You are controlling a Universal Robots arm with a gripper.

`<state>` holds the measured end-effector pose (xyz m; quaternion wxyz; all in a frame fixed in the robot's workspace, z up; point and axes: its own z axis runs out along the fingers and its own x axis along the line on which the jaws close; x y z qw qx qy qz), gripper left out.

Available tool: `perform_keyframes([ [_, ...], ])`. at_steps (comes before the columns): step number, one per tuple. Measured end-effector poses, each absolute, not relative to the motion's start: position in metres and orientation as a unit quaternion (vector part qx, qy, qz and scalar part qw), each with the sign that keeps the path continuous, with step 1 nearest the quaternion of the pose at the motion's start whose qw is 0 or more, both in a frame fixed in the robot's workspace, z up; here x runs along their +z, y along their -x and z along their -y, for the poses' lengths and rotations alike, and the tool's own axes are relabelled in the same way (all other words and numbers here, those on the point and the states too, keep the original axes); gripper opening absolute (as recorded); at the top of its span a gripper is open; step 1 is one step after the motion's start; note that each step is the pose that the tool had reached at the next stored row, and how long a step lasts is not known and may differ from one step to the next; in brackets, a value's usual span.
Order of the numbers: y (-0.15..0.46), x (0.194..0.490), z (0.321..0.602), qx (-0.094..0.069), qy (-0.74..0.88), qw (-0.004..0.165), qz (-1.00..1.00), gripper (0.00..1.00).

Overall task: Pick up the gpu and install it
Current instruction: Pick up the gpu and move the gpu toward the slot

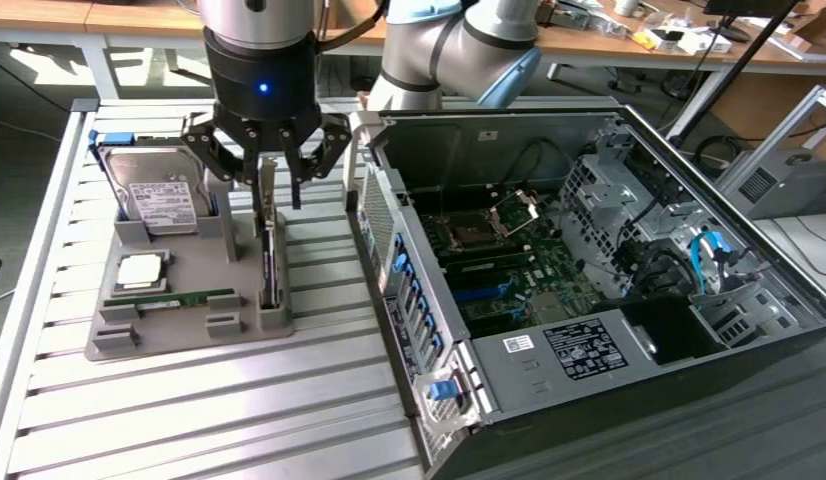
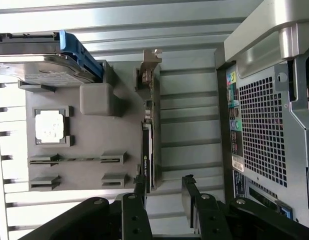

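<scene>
Your black two-fingered gripper (image 1: 273, 185) hangs released, jaws part open, above the grey moulded parts holder (image 1: 186, 335) on the slatted aluminium tabletop (image 1: 186, 420). The gpu (image 1: 269, 262), a thin dark circuit card with a silvery metal bracket at one end, stands on edge in the slot along the holder's edge nearest the open grey computer case (image 1: 520, 350).

I take the step in hand to be lining up for the grasp. In the wrist view the card runs close to one fingertip (image 2: 140, 186) rather than midway between the two, so centre the jaws across it first. Keep the pads flat to its faces and stay clear of the boxy silver hard drive with the white label (image 1: 160, 195) at the holder's far corner.
</scene>
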<state>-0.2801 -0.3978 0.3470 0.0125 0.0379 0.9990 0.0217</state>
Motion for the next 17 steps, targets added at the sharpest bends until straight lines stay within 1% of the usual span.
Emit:
perform_keyframes([
  [17, 0.280, 0.336, 0.398, 0.022, -0.038, 0.012, -0.999, 0.42],
])
